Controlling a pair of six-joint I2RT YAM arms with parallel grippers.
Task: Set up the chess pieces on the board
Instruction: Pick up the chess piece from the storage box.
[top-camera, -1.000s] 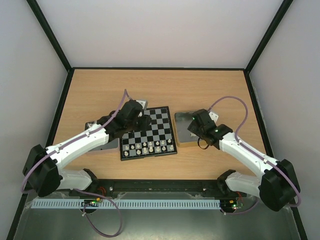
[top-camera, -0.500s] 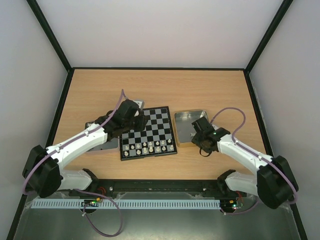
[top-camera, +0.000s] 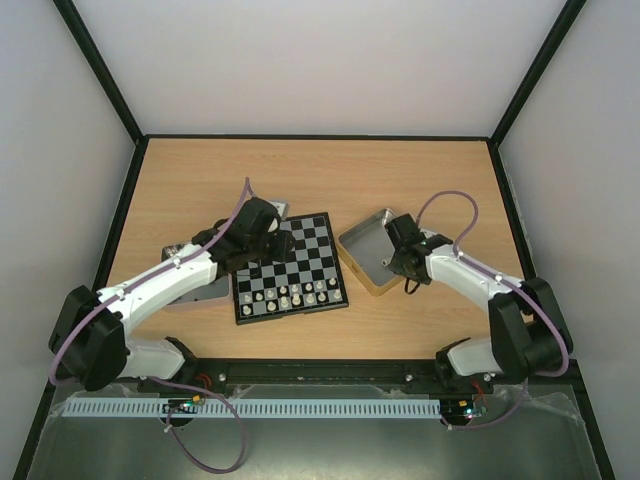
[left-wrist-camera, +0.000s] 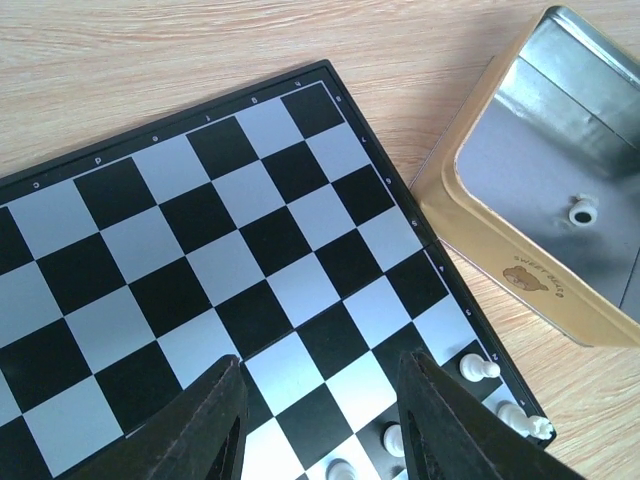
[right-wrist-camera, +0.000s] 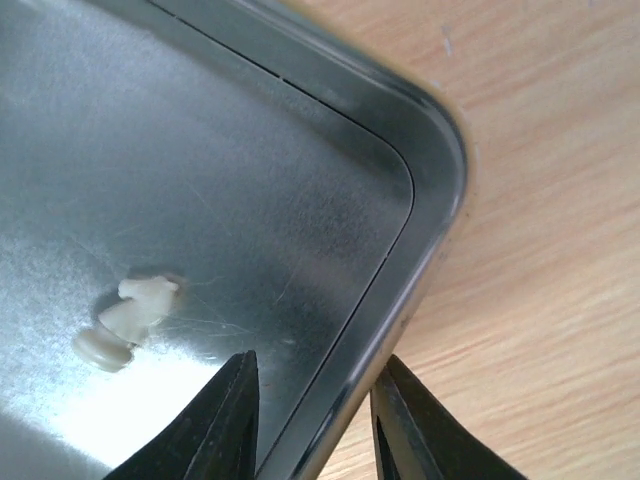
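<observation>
The board (top-camera: 310, 245) (left-wrist-camera: 200, 240) lies at the table's middle with several white chess pieces (top-camera: 290, 295) along its two near rows. My left gripper (top-camera: 268, 240) (left-wrist-camera: 320, 420) hovers open over the board's empty squares, near white pawns (left-wrist-camera: 478, 368). My right gripper (top-camera: 392, 262) (right-wrist-camera: 315, 420) straddles the wall (right-wrist-camera: 400, 290) of a metal tin (top-camera: 365, 245) (right-wrist-camera: 250, 180) and is shut on it. One white piece (right-wrist-camera: 130, 318) (left-wrist-camera: 582, 212) lies on its side inside this tin. No black pieces show.
Another tin (top-camera: 190, 290) lies under my left arm at the board's left. A pale grey part of the wrist mount peeks out behind my left gripper. Black rails edge the wooden table (top-camera: 330, 170).
My right gripper has closed on the tin's wall, and the tin has turned and shifted. The board has slid slightly left. My left gripper has barely moved.
</observation>
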